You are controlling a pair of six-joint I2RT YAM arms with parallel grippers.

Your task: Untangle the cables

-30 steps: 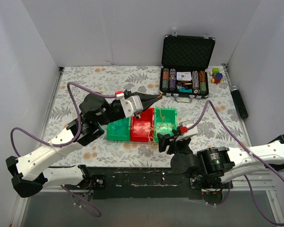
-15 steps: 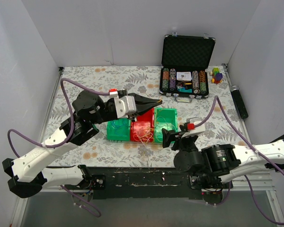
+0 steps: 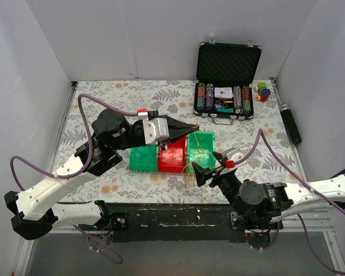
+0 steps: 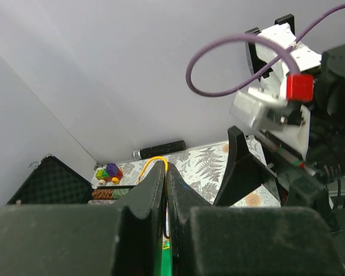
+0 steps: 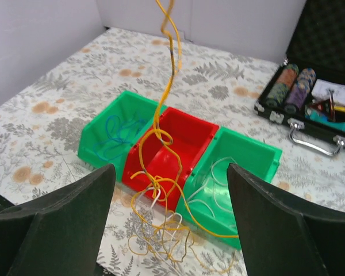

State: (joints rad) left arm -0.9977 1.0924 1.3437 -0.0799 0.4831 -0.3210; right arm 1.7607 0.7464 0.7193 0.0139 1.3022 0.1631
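Item 1, nearest: my right gripper (image 5: 171,169). The jaws stand wide apart and hold nothing. It is well above the table at the near side of the bins and faces the tangle.

Item 2: the knot (image 5: 158,230). Yellow and white strands hang snarled in the air, just in front of the red bin (image 5: 198,138).

Item 3: the yellow cable (image 5: 167,86). It rises from the knot, over the red bin, straight up between my right fingers without touching either.

Item 4: the left green bin (image 5: 95,135), which holds a loose blue wire (image 5: 118,129). The right green bin (image 5: 247,141) holds white loops (image 5: 218,184).

Item 5: my left gripper (image 3: 192,124). It is above the bins, pinched fully closed on the top of the yellow cable.

Item 6, farthest: the chip case (image 3: 227,63), open and well apart.

Hazards, as I judge them:
- Lifting higher may cinch the knot rather than free it.
- The strand may snag the red bin's rim and drag or tip the bin.
- The thin cable may slide out of my left pinch.
- Closing my right jaws could catch white and yellow strands together.
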